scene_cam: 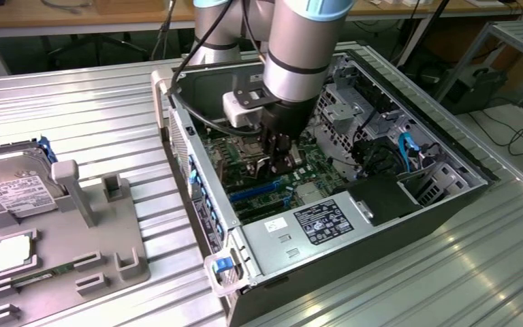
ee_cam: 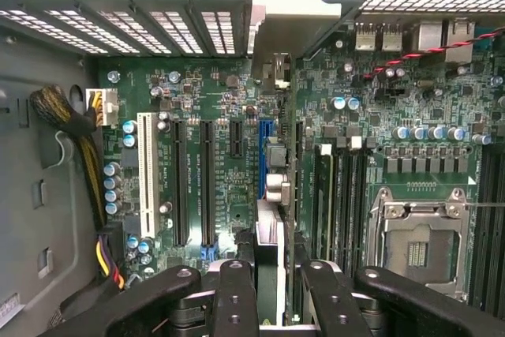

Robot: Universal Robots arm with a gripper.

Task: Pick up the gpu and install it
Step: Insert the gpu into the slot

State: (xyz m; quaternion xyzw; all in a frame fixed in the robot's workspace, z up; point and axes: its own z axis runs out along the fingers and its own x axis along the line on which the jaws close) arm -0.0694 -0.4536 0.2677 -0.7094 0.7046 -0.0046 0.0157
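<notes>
Inside the computer case [scene_cam: 443, 163], the gripper [ee_cam: 272, 290] was clamped on the gpu [ee_cam: 272, 187] (edge-on), held just above the case's motherboard [ee_cam: 213, 100].

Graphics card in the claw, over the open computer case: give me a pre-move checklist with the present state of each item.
1. Card held: ok. The claw is shut on the graphics card, which stands on edge between its fingers.
2. Claw inside the computer case: ok, it is above the motherboard.
3. Card lined up with a slot: ok, it runs along the blue slot.
4. Card seated in the slot: cannot tell; its lower edge is hidden.
5. Metal bracket at the case's rear openings: ok, it sits between the blue slot covers.
6. Cables clear of the card: ok, the yellow and black bundle lies off to the side.
</notes>
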